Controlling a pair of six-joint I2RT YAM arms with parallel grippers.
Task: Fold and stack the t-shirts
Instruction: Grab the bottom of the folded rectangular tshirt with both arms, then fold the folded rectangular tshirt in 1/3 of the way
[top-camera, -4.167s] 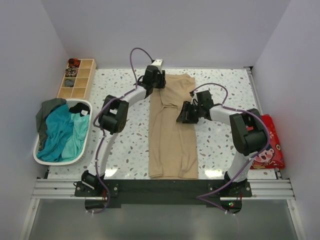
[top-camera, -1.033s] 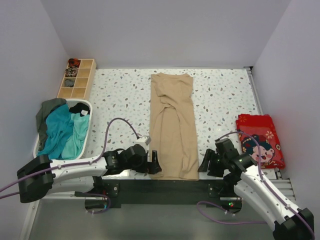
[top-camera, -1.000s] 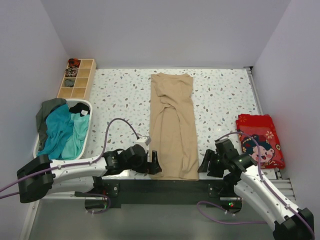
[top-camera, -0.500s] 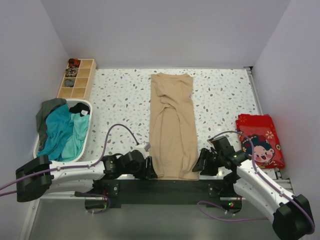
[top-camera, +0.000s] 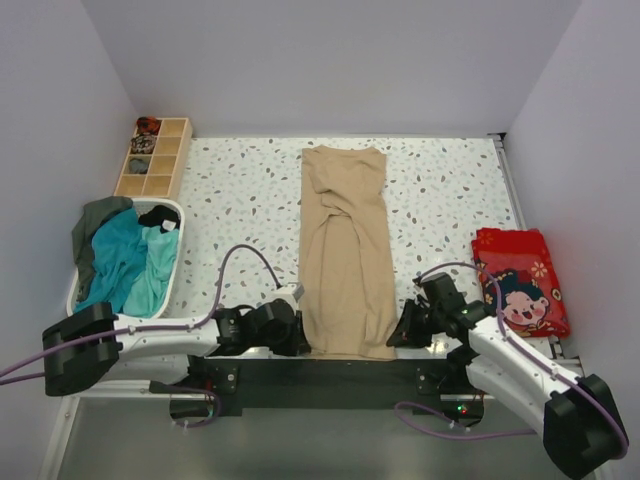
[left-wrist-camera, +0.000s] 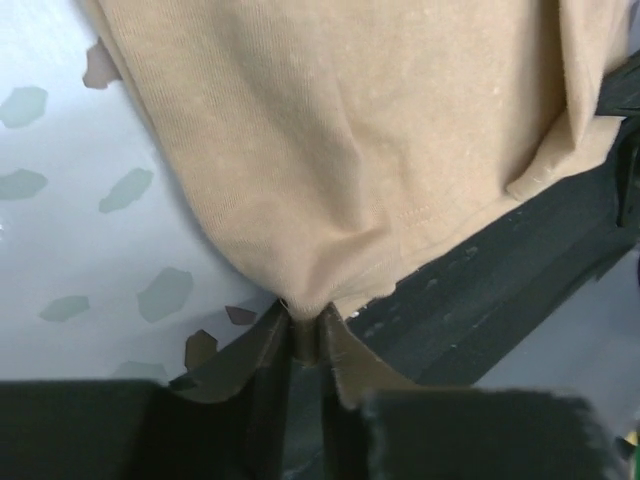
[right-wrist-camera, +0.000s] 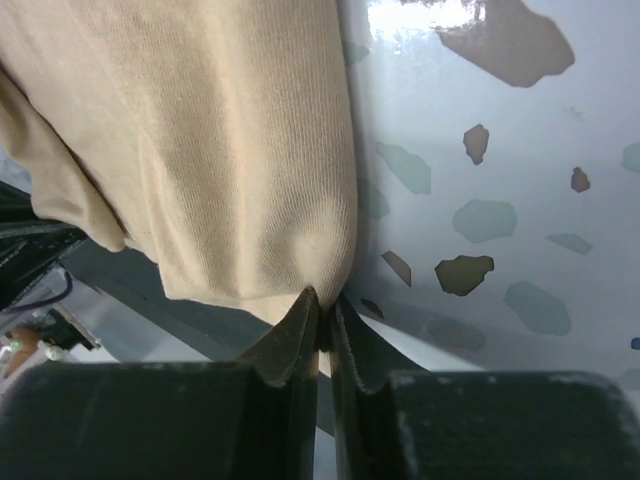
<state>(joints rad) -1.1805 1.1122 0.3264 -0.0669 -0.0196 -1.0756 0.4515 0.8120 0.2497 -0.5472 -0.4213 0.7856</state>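
The sandy-beige t-shirt (top-camera: 345, 250) lies folded into a long strip down the middle of the table. My left gripper (top-camera: 300, 340) is shut on its near-left hem corner; in the left wrist view the cloth (left-wrist-camera: 330, 150) bunches into the closed gripper (left-wrist-camera: 305, 325). My right gripper (top-camera: 397, 337) is shut on the near-right hem corner; in the right wrist view the cloth (right-wrist-camera: 220, 150) is pinched in the gripper (right-wrist-camera: 322, 310). Teal and dark grey-green t-shirts (top-camera: 125, 260) sit in the white basket (top-camera: 172, 290) at the left.
A wooden compartment box (top-camera: 153, 157) stands at the back left. A red printed bag (top-camera: 520, 280) lies at the right edge. The black rail (top-camera: 320, 370) runs along the table's near edge, just under the shirt's hem.
The left arm came from the shirt's far end, the right from about its middle, to its near end. In the last second both grippers moved onto the hem corners and closed on them.
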